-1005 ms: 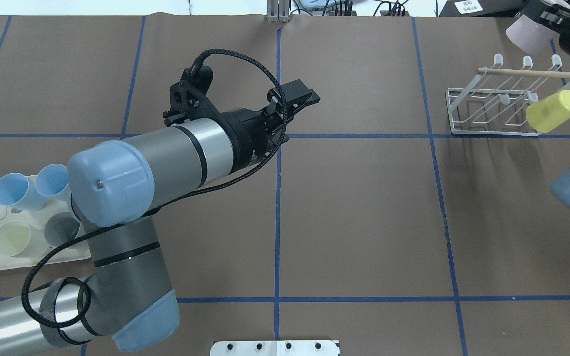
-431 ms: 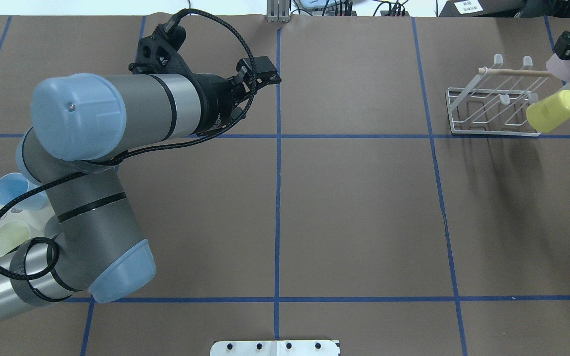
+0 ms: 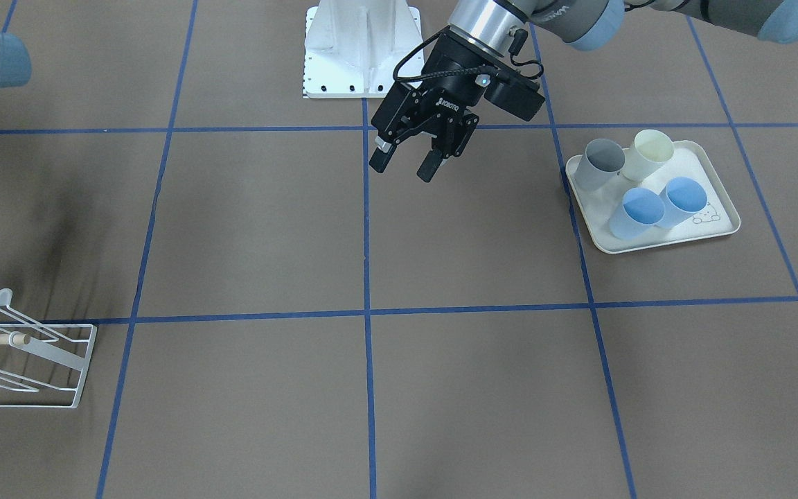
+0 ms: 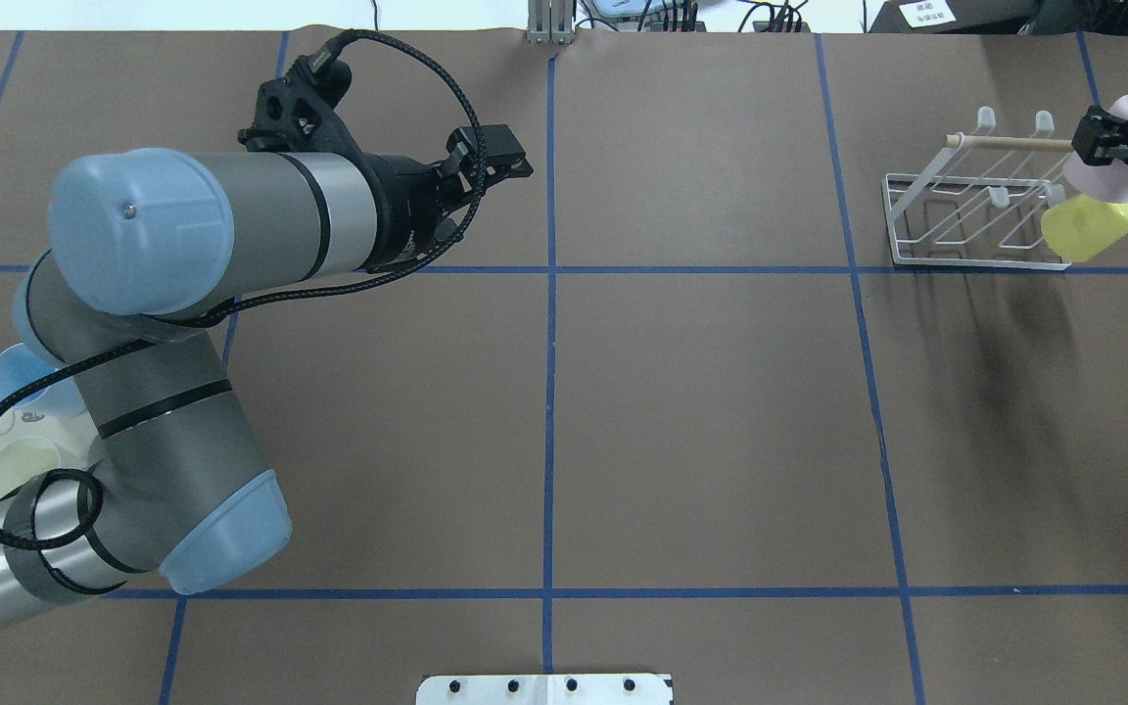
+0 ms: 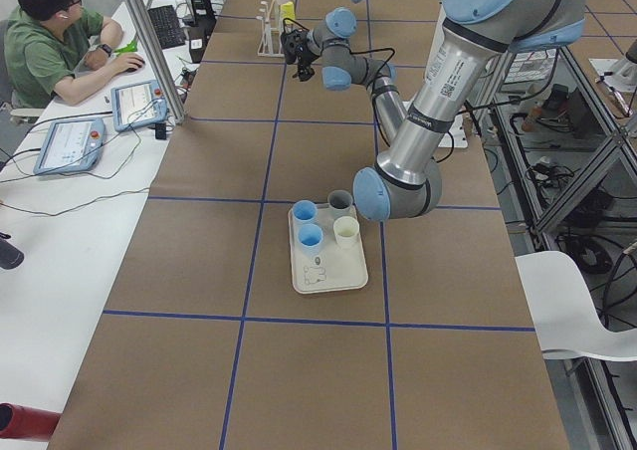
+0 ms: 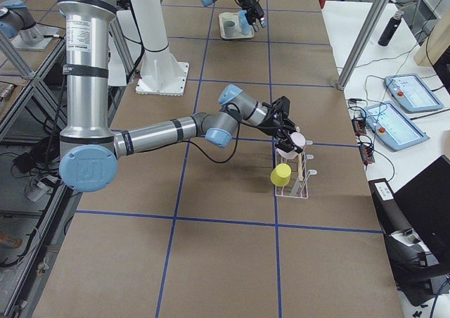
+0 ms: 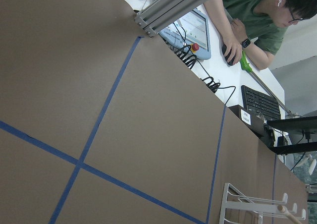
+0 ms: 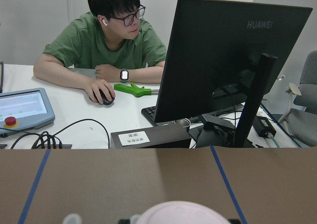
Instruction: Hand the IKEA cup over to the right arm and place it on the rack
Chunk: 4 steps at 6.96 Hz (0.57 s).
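Note:
My right gripper (image 4: 1112, 142) is shut on a pale pink IKEA cup (image 4: 1098, 178) and holds it at the far right end of the white wire rack (image 4: 965, 217), just above a yellow cup (image 4: 1093, 225) hung on a prong. The exterior right view shows the pink cup (image 6: 292, 143) tilted against the rack's wooden dowel (image 6: 304, 164); I cannot tell whether it sits on a prong. The cup's rounded edge fills the bottom of the right wrist view (image 8: 178, 211). My left gripper (image 3: 409, 163) is open and empty, above the table near its middle line.
A cream tray (image 3: 655, 240) on my left holds a grey cup (image 3: 600, 163), a pale yellow cup (image 3: 650, 152) and two blue cups (image 3: 679, 199). An operator (image 8: 111, 35) sits at the desk beyond the table's far edge.
My right gripper brought the pink cup down from the far right corner onto the rack's end above the yellow cup. My left arm drew back to the left, gripper open and empty.

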Motion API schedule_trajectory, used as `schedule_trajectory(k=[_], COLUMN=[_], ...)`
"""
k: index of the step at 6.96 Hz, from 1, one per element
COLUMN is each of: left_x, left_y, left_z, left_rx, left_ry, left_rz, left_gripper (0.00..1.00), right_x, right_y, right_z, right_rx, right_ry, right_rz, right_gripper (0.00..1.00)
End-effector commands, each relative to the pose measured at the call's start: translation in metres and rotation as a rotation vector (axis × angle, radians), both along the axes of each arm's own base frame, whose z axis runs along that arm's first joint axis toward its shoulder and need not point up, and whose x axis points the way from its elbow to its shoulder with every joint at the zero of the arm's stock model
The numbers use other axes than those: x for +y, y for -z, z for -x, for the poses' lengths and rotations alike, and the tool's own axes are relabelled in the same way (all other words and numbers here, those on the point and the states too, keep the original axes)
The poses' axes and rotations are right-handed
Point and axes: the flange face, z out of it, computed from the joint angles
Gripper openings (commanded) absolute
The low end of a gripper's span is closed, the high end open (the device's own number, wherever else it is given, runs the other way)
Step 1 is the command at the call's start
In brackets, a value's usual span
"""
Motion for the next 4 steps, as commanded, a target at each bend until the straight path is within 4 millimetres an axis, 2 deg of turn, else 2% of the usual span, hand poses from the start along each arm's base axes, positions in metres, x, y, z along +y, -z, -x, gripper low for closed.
schedule_trajectory(k=[1,4], left_x=[0.000,0.001], left_y=[-0.007,-0.008], left_z=[0.000,-0.002], left_rx=[-0.005,-0.008], left_ry=[-0.002,-0.005], left_rz=[0.003,0.005], left_gripper=[1.00,1.00], right_x=[0.006,0.002], right_y=[-0.001,-0.013], right_z=[0.014,0.022], right_rx=[0.018,0.049], right_ry=[0.016,0.009], right_rz=[0.003,0.019], right_gripper=[0.00,0.00])
